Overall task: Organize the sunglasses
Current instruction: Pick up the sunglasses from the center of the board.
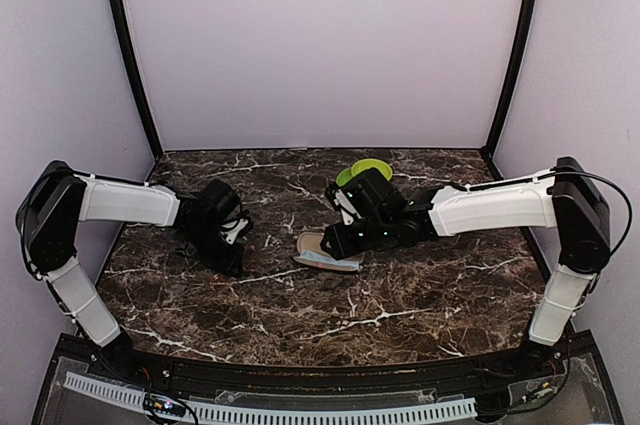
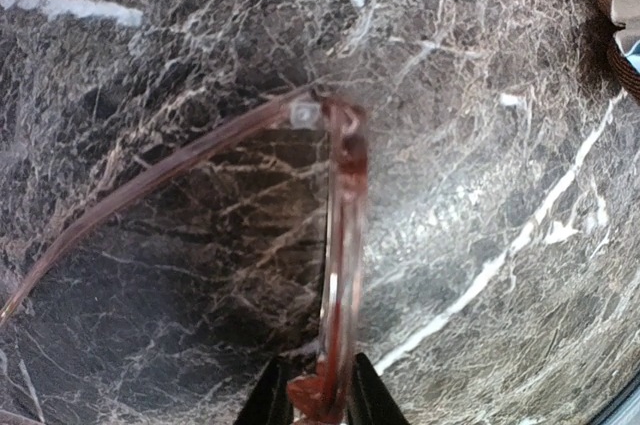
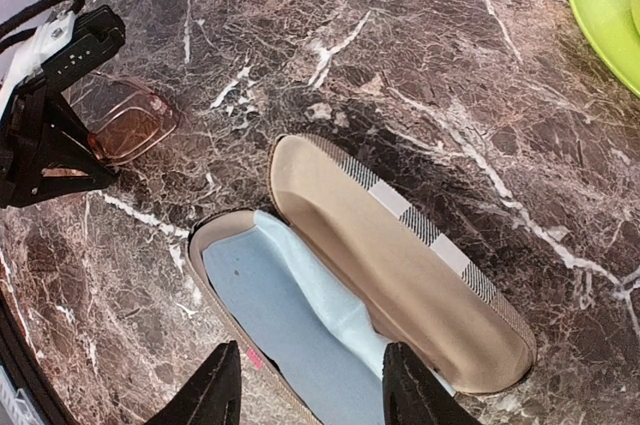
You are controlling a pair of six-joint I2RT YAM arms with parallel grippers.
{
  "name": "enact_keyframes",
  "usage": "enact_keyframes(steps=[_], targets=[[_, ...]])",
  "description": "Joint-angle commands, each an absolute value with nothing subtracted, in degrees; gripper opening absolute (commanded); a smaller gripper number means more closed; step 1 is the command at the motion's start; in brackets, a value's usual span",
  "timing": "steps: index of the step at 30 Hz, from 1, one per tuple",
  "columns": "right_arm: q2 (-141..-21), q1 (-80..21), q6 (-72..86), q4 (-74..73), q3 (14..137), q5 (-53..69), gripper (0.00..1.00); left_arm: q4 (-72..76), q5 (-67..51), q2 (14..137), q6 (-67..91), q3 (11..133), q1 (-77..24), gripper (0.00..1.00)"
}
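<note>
On left side, left jaws close around sunglasses [image 2: 345,207].

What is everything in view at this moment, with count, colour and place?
table: one, dark brown marble with white veins, under everything
glasses case: one, tan inside with a checked edge, lying open mid-table
cloth: one, light blue, inside the open case
sunglasses: one pair, translucent pinkish frame, left of the case
dishes: two, lime green, overlapping, far side of the table, only partly seen
left gripper: one, black, closing around the sunglasses frame
right gripper: one, black, open, over the open case
</note>
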State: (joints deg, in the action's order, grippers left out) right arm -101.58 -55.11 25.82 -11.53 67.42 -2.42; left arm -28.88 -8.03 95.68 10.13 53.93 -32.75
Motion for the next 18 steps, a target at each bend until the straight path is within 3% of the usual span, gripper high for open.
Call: enact_keyframes(steps=[1,12,18], targets=[[-102.23,-55.63,26.06,-9.48,67.42,-2.02,0.49,-30.42,-6.55,96.04,8.28,55.90,-33.34,0.17],[-101.97,-55.63,25.87,-9.71,68.21,-1.83,0.49,-30.37,-6.14,95.16,5.54,57.69,-34.91,0.09],[-101.43,-55.55,26.38,-10.24,70.59,-0.26,0.49,-29.21,-3.24,91.28,0.55,58.66,-41.48,0.04]])
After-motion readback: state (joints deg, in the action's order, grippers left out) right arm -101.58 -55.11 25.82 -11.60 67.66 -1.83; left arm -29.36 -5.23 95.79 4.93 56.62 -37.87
